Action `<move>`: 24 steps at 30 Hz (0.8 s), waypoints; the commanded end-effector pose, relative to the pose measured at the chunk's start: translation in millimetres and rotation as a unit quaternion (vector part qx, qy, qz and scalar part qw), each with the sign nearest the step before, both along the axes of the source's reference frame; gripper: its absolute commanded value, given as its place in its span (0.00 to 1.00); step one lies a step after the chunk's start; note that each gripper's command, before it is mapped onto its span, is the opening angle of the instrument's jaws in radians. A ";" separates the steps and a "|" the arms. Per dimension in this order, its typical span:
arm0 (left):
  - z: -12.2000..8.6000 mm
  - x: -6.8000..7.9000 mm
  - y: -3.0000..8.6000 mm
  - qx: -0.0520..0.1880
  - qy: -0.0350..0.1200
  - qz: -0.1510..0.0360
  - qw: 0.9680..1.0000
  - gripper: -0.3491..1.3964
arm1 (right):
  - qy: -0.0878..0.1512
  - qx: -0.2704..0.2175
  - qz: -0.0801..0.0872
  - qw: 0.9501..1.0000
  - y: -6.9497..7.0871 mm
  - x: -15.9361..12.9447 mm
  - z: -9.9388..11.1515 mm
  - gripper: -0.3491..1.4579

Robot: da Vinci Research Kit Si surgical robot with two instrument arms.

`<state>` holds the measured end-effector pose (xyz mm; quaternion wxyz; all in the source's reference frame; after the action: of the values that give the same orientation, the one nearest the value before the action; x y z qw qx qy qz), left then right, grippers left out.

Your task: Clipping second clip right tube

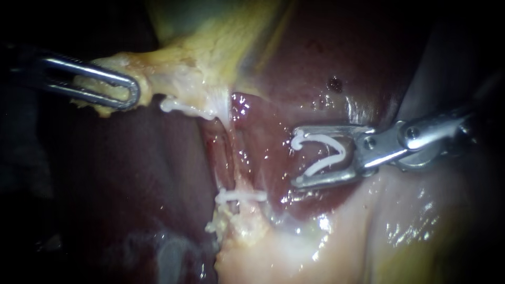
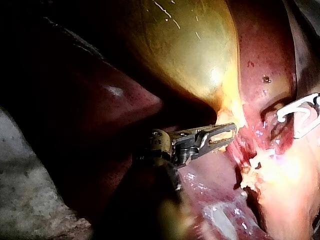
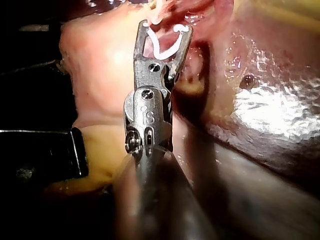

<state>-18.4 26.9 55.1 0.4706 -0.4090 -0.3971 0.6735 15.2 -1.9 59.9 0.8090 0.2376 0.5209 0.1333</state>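
One fixed clip (image 1: pixel 239 196) | right instrument (image 1: pixel 295 156): jaws wide, cradling new clip (image 1: pixel 336 146) | left instrument (image 1: pixel 131 94): jaws clamping gallbladder (image 1: pixel 179 68) | tube (image 1: pixel 230 152) likely soft, slick: straddle squarely.

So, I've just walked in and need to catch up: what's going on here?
The left instrument grips pale tissue at the gallbladder's lower end. The right instrument carries an open clip in its jaws. That clip is beside the tube and not yet around it. A closed clip already sits across the tube lower down, and the liver lies behind.
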 end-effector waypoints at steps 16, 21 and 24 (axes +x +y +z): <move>-0.1 -0.3 -0.2 0.000 -0.001 0.001 1.000 0.00 | -0.017 0.084 0.038 0.996 -1.7 4.5 5.2 0.47; 0.0 -0.4 -0.4 0.000 -0.001 0.002 1.000 0.00 | -0.020 0.089 0.044 0.995 -2.0 5.7 6.2 0.47; 0.0 -0.5 -0.4 0.000 -0.001 0.002 1.000 0.00 | -0.021 0.090 0.046 0.995 -2.1 6.3 6.6 0.47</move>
<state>-18.9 26.5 55.0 0.4693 -0.4089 -0.3985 0.6736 21.7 -4.0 66.6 0.7879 0.2826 0.5000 0.2222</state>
